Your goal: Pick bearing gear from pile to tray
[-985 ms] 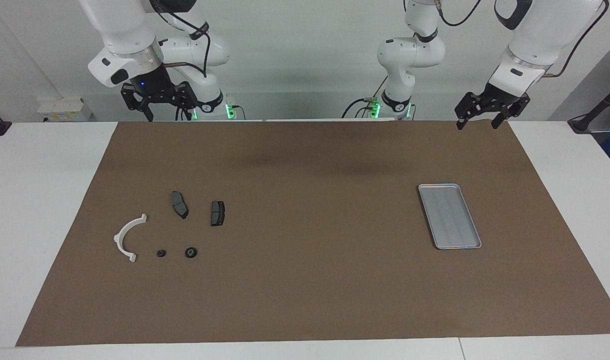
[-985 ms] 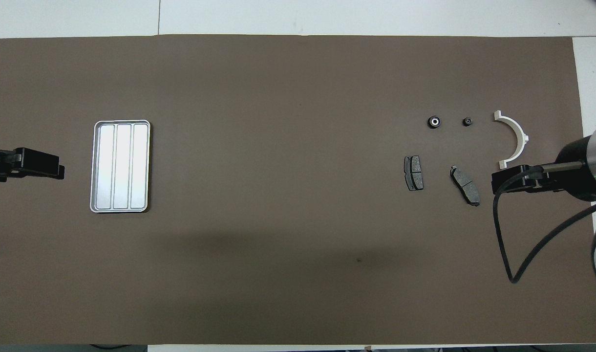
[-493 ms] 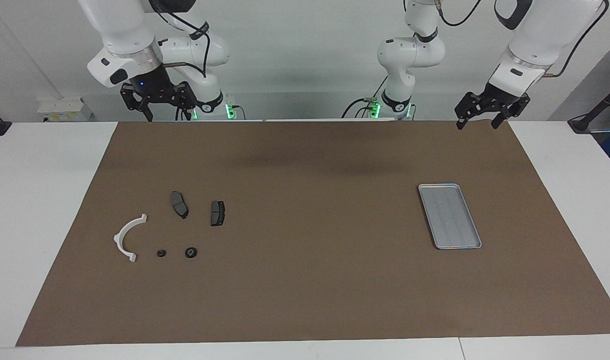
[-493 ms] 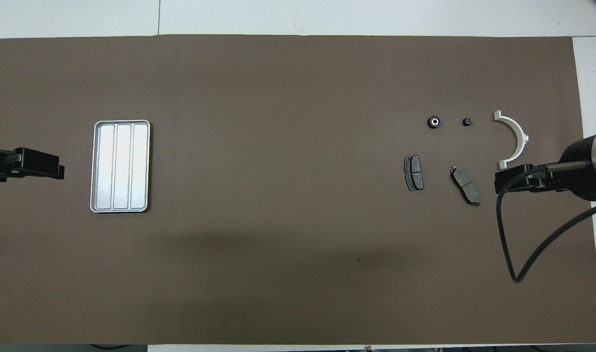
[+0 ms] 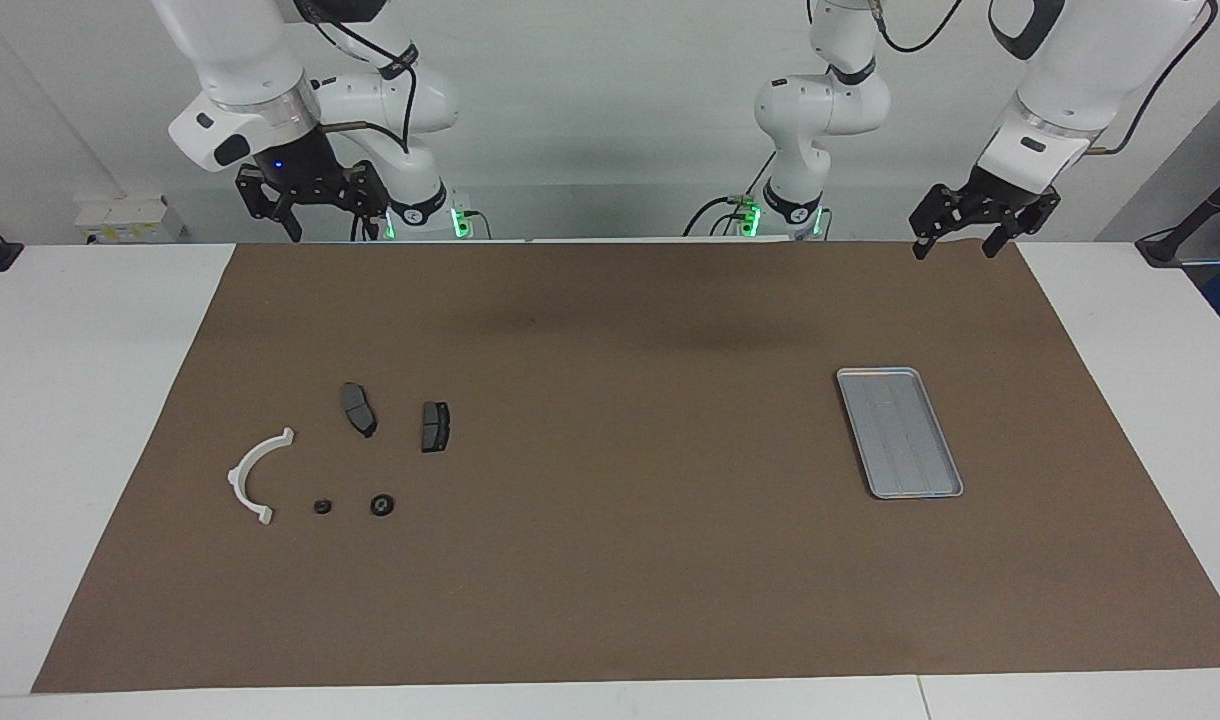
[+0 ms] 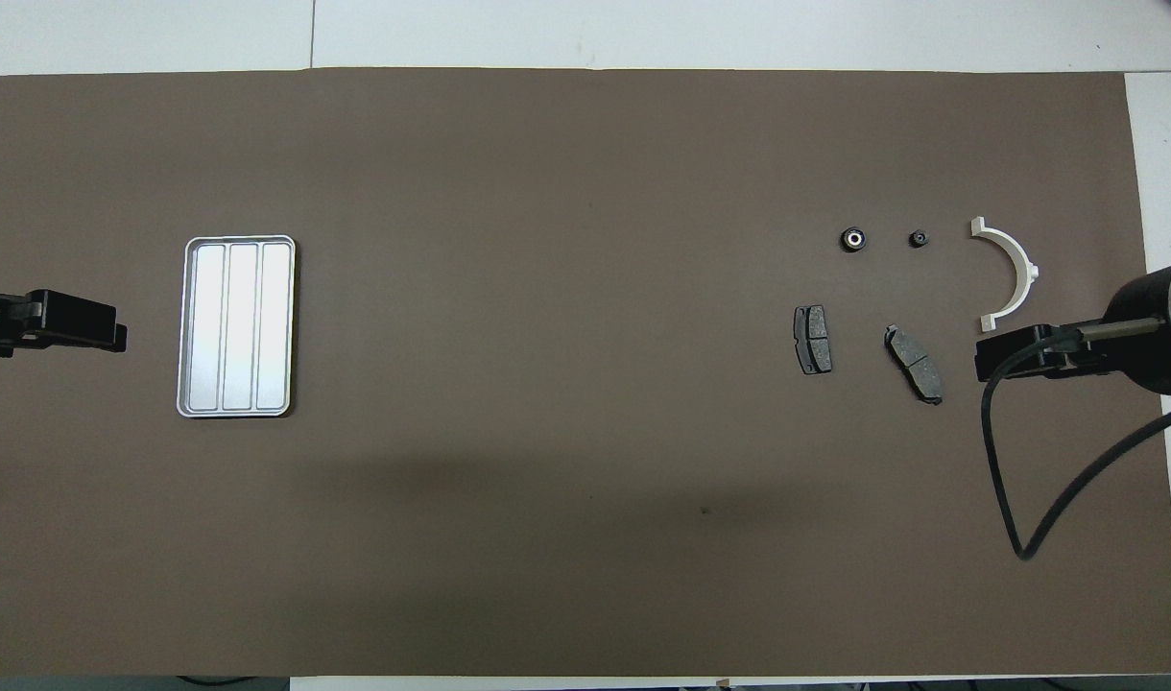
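Right gripper (image 5: 310, 212): raised near the middle of the mat's short edge, at the pile's end; fingers spread, holding nothing.
Left gripper (image 5: 957, 235): raised near the middle of the mat's short edge at the tray's end; fingers spread, holding nothing.
Pile: white half-ring bracket (image 5: 253, 474), two brake pads (image 5: 359, 408) (image 5: 435, 426), small black round part (image 5: 322, 506) and bearing gear (image 5: 382, 505), apart on the brown mat (image 5: 610, 560).
Tray (image 5: 944, 490): toward the left arm's end, well apart from the pile.

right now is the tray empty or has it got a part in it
Empty: the tray shows only its bare ribbed floor in both views; the small parts lie apart toward the right arm's end.
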`<state>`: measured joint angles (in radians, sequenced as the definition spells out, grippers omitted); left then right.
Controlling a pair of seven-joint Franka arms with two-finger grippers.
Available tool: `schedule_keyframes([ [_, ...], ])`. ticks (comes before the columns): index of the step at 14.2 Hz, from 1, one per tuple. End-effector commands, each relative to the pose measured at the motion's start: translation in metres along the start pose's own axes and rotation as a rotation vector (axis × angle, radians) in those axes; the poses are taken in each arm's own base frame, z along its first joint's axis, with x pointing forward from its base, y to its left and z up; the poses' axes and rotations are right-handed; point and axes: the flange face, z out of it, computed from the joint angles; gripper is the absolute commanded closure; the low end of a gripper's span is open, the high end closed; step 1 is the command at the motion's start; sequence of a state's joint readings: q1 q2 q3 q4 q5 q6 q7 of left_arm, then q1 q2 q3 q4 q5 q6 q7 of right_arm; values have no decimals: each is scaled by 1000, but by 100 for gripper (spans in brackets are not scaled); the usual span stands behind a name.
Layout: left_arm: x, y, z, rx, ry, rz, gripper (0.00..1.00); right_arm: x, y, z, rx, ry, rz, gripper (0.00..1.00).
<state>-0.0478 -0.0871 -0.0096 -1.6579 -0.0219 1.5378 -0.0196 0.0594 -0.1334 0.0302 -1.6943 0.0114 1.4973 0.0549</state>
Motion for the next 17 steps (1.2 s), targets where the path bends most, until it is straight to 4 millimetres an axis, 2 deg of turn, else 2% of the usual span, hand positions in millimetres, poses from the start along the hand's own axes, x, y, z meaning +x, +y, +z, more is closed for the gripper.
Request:
schedule_keyframes([
  [1, -6, 0, 0, -9, -5, 10, 0, 1, 8, -5, 12, 45, -27, 0],
  [4, -6, 1, 0, -11, -4, 10, 0, 14, 11, 15, 9, 71, -17, 0],
  [7, -7, 0, 0, -9, -11, 7, 0, 42, 11, 63, 7, 67, 10, 0],
  [10, -11, 11, -7, -6, 3, 29, 0, 76, 9, 112, -14, 59, 88, 0],
  [14, -10, 9, -9, -7, 19, 38, 0, 118, 6, 180, -32, 71, 177, 0],
  [17, -10, 10, -8, -7, 17, 15, 0, 142, 6, 227, -46, 91, 204, 0],
])
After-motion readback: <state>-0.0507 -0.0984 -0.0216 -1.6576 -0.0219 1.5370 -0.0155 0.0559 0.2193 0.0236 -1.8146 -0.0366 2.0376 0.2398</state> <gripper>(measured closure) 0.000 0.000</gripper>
